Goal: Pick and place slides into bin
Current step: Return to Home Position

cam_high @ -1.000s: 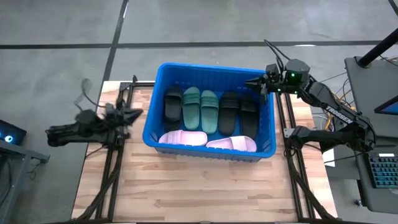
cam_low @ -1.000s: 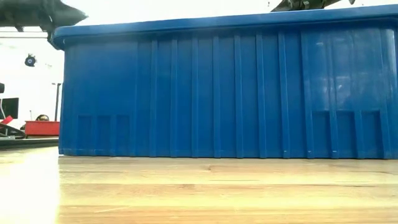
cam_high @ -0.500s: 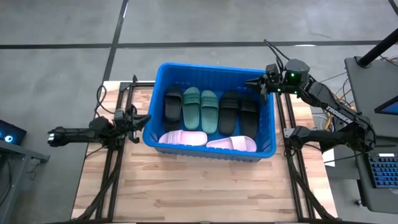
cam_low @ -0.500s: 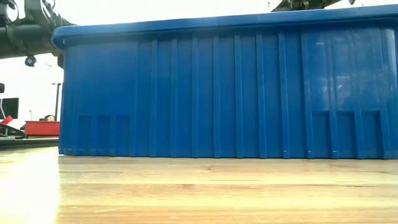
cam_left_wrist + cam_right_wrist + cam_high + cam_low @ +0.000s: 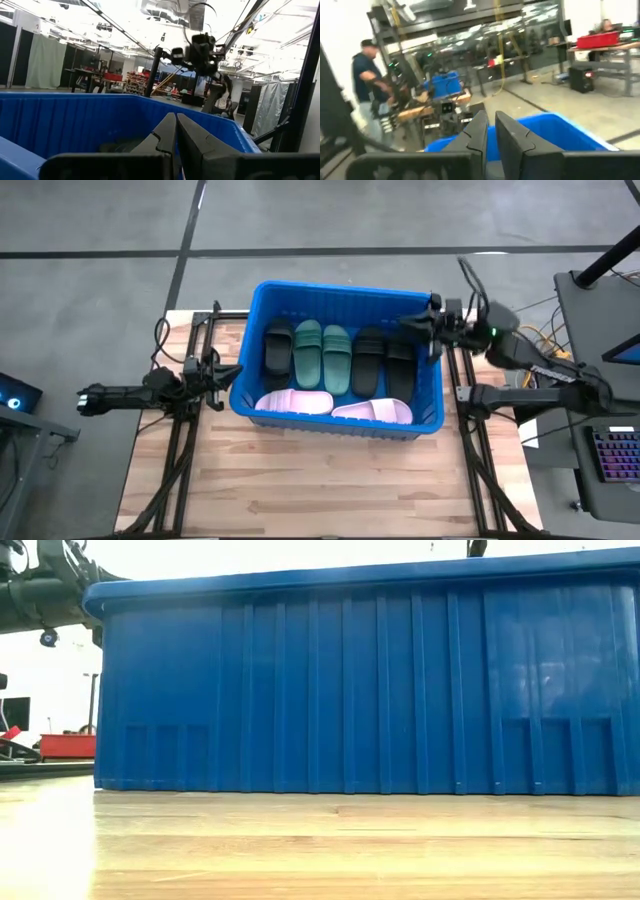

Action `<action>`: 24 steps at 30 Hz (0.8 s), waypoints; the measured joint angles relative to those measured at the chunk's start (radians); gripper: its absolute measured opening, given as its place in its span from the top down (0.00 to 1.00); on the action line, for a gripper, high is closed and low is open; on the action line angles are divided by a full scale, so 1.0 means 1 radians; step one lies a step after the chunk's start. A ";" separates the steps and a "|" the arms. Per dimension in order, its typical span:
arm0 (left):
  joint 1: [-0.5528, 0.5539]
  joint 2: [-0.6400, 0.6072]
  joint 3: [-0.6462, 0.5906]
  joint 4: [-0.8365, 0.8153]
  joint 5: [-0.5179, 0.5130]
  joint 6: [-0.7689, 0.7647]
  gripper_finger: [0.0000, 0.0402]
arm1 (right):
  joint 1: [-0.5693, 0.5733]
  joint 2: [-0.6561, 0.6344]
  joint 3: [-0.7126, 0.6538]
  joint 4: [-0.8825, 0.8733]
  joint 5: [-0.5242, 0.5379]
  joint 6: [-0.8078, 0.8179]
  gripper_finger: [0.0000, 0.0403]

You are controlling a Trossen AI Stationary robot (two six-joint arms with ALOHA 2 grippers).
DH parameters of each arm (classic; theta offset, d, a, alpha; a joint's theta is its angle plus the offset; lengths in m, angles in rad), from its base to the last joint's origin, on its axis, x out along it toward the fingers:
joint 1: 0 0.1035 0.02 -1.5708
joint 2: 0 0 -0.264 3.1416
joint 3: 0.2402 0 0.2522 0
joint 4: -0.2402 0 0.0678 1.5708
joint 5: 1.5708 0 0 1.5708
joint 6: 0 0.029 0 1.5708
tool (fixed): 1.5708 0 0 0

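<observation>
Neatly inside the large bright blue ribbed plastic bin [image 5: 340, 288] lie the foam slip-on slides [image 5: 336, 358] — black, dark green, pale pink. Outside its left wall the left gripper [image 5: 230, 370] waits, fingers [image 5: 167, 132] pressed together; the right gripper [image 5: 408, 323] hovers over the far right corner — fingers [image 5: 479, 131] nearly touching, empty.

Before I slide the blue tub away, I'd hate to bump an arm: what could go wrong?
The right claw hangs over the bright blue ribbed plastic bin's right rim; sliding the bin could knock it. The left claw points at the bin's left wall, close by, so a leftward shift might hit it.
</observation>
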 joint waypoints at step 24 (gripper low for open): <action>0.000 0.004 -0.002 0.001 -0.004 0.002 1.00 | 0.556 -0.627 -0.555 0.028 0.549 -0.100 0.98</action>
